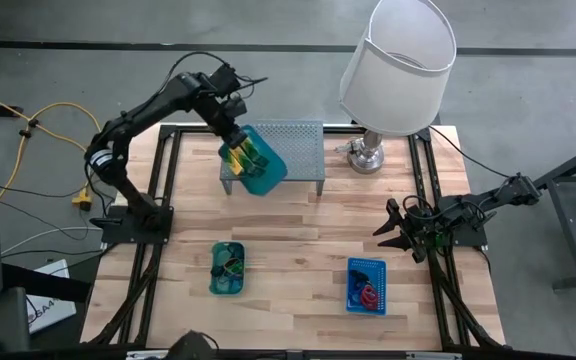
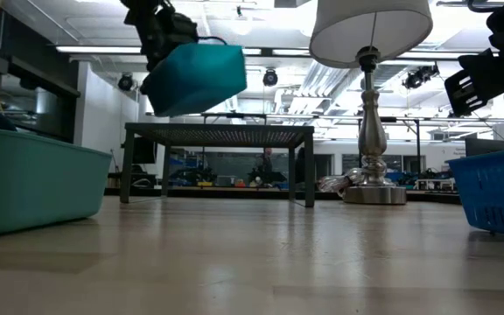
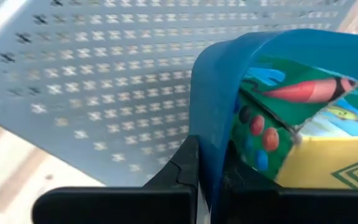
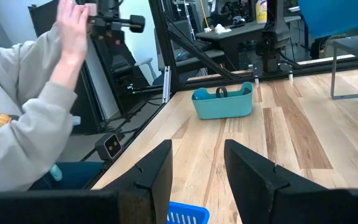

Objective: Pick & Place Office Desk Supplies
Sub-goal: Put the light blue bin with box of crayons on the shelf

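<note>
Grey floor [image 1: 528,90] around wood table [image 1: 298,240]. White lamp [image 1: 398,62] at table back. Long ceiling lights [image 2: 103,48] on. Person in grey sleeve [image 4: 23,130] nearby.

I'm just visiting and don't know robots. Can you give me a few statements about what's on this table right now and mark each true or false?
1. The left gripper holds a teal tray in the air, pinching its rim. True.
2. That tray is empty. False: a crayon box is inside.
3. The right gripper holds the blue mesh basket. False: it is open and empty, beside the basket.
4. The lamp stands next to the grey riser shelf. True.
</note>
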### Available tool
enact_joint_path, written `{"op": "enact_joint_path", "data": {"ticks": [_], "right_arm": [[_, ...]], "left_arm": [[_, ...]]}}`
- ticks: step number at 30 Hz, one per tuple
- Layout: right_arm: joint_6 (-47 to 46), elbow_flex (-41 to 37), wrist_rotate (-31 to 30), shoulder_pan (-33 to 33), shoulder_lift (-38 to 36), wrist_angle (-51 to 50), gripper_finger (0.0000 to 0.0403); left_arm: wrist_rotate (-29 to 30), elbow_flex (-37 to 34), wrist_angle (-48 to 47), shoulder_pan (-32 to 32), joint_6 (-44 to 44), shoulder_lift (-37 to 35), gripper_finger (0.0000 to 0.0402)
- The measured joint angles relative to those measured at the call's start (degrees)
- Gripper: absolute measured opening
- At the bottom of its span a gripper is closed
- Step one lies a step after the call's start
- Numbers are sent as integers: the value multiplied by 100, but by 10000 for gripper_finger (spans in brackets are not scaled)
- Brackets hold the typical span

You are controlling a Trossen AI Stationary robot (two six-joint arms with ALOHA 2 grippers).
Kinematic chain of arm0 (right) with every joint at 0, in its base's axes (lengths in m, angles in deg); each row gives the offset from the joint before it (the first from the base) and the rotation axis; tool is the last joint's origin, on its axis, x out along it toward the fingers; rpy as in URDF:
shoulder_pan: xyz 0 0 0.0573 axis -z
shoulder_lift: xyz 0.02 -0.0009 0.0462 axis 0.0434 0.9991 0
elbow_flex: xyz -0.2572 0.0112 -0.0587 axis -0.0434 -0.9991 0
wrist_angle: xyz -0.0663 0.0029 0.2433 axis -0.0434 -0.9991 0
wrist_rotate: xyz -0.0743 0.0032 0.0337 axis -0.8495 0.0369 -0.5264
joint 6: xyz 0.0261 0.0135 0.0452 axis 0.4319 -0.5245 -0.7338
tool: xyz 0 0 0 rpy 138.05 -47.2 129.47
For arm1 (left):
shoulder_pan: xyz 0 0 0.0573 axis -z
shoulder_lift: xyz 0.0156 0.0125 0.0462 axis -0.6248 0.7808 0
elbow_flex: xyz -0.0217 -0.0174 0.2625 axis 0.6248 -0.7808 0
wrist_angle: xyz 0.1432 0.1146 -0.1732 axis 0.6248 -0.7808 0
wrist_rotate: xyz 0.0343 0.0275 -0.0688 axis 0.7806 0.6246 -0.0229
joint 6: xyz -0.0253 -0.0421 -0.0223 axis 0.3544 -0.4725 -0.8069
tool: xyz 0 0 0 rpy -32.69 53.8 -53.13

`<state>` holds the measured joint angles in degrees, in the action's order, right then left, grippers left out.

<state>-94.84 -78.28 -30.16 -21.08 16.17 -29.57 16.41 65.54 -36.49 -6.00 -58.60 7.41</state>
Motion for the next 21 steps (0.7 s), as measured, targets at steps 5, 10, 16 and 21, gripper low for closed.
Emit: {"op": "enact_joint_path", "data": {"ticks": [5, 10, 16, 21], "right_arm": [[0, 1, 0, 0, -1, -1, 134], [0, 2, 0, 0, -1, 0, 134], [0, 0, 0, -2, -1, 0, 134], [0, 0, 0, -2, -1, 0, 134]], "left_arm": [[-41, 1, -2, -403, 726, 37, 0], [-30, 1, 15, -682, 971, 37, 0], [-7, 1, 5, -695, 1260, 37, 0], [-21, 1, 9, -695, 1282, 34, 0]]}}
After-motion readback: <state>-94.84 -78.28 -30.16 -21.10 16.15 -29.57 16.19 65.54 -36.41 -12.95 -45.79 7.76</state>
